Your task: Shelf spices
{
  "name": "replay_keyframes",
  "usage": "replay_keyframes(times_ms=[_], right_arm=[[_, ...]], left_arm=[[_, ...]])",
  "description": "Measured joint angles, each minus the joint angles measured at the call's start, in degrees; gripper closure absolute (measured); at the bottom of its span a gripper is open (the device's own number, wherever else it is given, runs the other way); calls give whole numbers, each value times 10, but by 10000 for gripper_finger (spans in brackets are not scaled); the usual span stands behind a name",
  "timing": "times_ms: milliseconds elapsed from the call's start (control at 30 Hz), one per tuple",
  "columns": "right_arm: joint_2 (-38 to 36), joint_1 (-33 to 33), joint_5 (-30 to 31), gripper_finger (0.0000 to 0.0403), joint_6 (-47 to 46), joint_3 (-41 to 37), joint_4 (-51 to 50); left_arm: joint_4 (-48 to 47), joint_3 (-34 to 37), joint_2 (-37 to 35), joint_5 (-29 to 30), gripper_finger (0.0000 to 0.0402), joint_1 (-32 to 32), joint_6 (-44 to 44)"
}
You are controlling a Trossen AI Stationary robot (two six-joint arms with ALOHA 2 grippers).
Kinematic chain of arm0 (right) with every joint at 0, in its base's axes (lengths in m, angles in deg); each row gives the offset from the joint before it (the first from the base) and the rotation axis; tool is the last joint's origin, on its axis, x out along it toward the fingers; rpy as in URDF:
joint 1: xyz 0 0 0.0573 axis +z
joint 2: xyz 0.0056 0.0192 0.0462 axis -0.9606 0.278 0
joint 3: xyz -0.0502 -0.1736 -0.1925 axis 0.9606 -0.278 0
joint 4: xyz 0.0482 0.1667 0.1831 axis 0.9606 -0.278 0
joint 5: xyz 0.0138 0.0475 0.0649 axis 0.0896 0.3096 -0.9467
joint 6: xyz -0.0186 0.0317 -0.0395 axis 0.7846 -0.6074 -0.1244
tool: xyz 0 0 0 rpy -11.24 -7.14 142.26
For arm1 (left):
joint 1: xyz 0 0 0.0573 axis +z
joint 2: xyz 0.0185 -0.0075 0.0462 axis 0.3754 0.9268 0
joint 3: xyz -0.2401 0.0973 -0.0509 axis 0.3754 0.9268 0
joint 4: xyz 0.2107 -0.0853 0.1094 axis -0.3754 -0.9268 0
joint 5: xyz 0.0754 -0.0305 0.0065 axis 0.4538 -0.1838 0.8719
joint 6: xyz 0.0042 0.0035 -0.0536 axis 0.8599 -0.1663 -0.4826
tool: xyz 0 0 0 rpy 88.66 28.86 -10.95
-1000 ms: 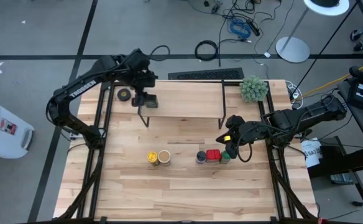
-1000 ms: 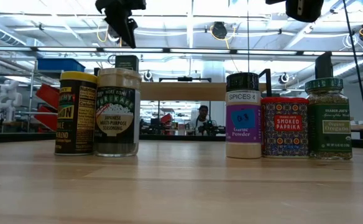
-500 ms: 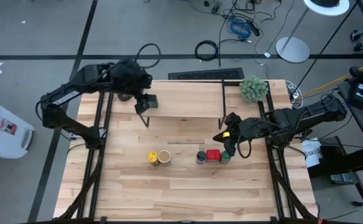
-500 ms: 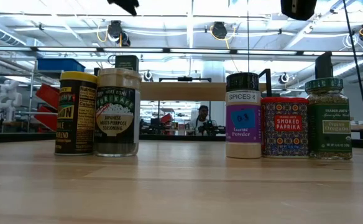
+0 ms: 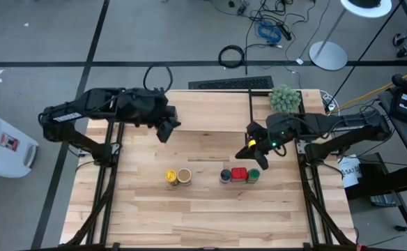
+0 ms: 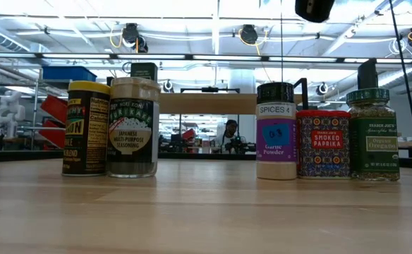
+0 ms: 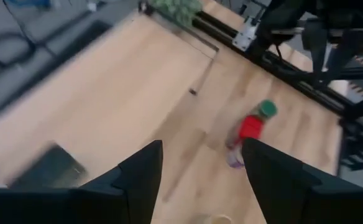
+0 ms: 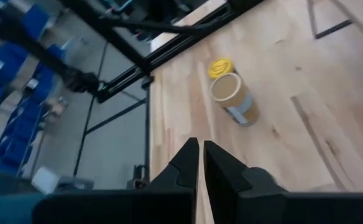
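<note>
Five spices stand on the bench (image 5: 210, 216): yellow-lidded jar (image 5: 170, 176) touching tan-lidded jar (image 5: 184, 176), then apart, blue-lidded jar (image 5: 226, 176), red square tin (image 5: 239, 173), green-lidded jar (image 5: 253, 174) in a tight row. Dark boxy tin (image 6: 144, 70) sits on the shelf (image 5: 210, 118) behind. Left hand (image 5: 166, 130) hangs over the shelf's left end, fingers parted, empty. Right hand (image 5: 251, 146) hovers above the row, pinched closed on nothing.

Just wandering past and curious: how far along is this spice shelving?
Done: the dark tin sits on the shelf. In hand: nothing; the left gripper is open, the right gripper shut and empty. To go: yellow jar, tan jar, blue jar, red tin and green jar on the table.
</note>
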Motion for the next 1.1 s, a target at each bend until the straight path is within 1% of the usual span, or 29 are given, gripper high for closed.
replay_keyframes(times_ms=[67, 133, 233, 300, 433, 500, 600, 667, 767, 933, 1100], right_arm=[[0, -8, -19, 389, 7, 0, 1], [0, -16, -27, 389, 15, 0, 6], [0, -24, -29, 389, 31, 0, 22], [0, -32, -29, 389, 38, 0, 38], [0, -52, -19, 389, 22, 0, 57], [0, -58, 2, 389, -6, 0, 62], [0, -58, 32, 389, -54, 0, 83], [0, -53, 53, 389, -84, 0, 97], [0, -33, 83, 389, -98, 0, 91], [1, 5, 137, 389, -128, 0, 50], [18, 33, 153, 389, -157, 0, 39]], left_arm=[[-25, 0, 0, -5, 171, -26, -57], [-43, 2, 0, -5, 171, -58, -92], [-48, 21, 0, -2, 171, -110, -126], [-47, 35, 1, 12, 171, -145, -141], [-52, 82, -1, 67, 171, -210, -169], [-68, 113, 0, 108, 171, -242, -187], [-67, 159, 0, 168, 171, -279, -214], [-62, 183, 0, 184, 171, -290, -228], [-27, 217, 0, 193, 171, -297, -226], [48, 277, -10, 192, 171, -302, -170], [123, 335, -44, 181, 171, -301, -141]])
